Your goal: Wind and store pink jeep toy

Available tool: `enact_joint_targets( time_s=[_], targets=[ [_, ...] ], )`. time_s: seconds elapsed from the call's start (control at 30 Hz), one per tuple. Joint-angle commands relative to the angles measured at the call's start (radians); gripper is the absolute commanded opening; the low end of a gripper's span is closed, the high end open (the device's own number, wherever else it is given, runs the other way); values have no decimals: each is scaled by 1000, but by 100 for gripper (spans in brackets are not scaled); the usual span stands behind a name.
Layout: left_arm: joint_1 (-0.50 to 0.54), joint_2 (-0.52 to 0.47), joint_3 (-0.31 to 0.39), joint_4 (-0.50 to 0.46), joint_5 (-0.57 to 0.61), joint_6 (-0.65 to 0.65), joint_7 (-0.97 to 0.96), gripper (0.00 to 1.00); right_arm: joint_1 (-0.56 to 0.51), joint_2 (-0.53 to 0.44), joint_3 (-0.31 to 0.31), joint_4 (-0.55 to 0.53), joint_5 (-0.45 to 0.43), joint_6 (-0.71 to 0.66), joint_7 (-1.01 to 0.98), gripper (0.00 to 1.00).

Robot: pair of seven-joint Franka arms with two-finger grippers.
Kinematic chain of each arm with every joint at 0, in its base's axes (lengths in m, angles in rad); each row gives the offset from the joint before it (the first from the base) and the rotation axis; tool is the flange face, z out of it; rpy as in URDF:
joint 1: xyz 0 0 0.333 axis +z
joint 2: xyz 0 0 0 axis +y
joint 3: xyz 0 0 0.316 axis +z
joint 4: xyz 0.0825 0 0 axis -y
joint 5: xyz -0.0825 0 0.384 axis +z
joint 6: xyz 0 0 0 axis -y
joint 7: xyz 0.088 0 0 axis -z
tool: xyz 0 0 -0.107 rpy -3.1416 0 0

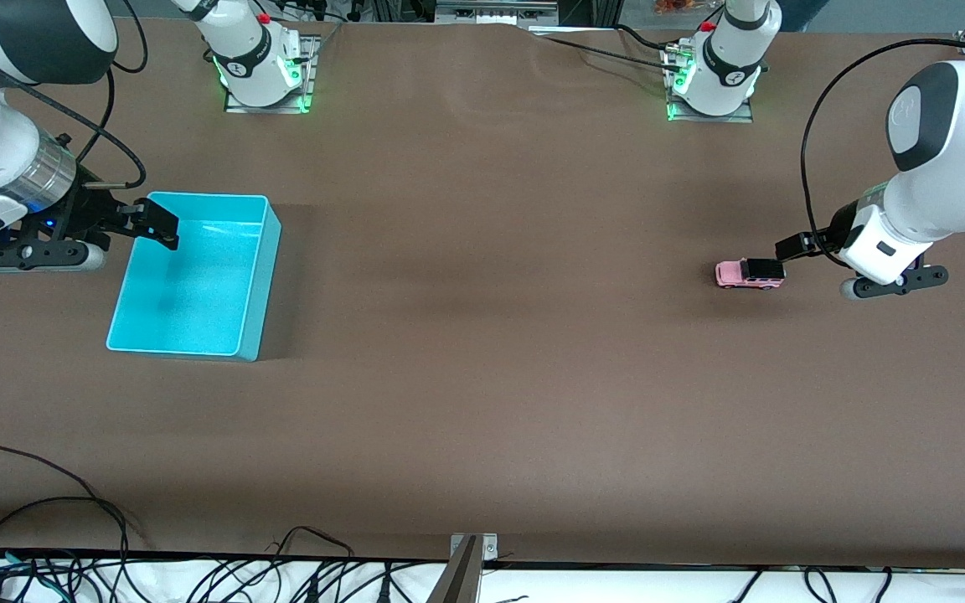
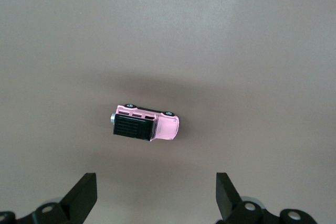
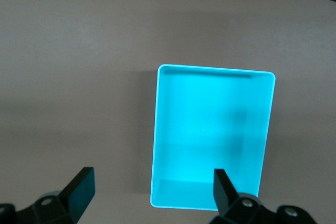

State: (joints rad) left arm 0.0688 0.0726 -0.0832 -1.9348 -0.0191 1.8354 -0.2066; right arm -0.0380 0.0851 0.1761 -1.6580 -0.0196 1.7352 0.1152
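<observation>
The pink jeep toy [image 1: 749,274] stands on its wheels on the brown table toward the left arm's end, black roof up. My left gripper [image 1: 796,249] hangs open just beside and above it. In the left wrist view the pink jeep toy [image 2: 146,123] lies ahead of the open left gripper [image 2: 156,198], outside the gap between the fingers. The cyan bin [image 1: 260,293] sits empty toward the right arm's end. My right gripper [image 1: 152,221] hovers open over the bin's edge. In the right wrist view the right gripper [image 3: 152,190] holds nothing and the whole bin [image 3: 215,70] shows below it.
Both arm bases [image 1: 260,71] stand along the table's edge farthest from the front camera. Cables [image 1: 47,536] lie along the edge nearest the camera. Bare brown tabletop [image 1: 491,276] stretches between the bin and the jeep.
</observation>
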Motion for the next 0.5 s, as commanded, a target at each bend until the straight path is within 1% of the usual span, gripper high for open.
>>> enact_joint_targets(
  time_s=[0.0,0.27,0.47],
  targets=[
    [3,-31,-3,-29,21,13,23,100,0,5,6,18,-19,-8,1,100],
    [3,-20,-3,-88,21,28,26,100,0,5,6,18,-19,-6,1,100],
    [3,-25,-3,-197,21,162,26,100,0,5,6,18,-19,-6,1,100]
  ],
)
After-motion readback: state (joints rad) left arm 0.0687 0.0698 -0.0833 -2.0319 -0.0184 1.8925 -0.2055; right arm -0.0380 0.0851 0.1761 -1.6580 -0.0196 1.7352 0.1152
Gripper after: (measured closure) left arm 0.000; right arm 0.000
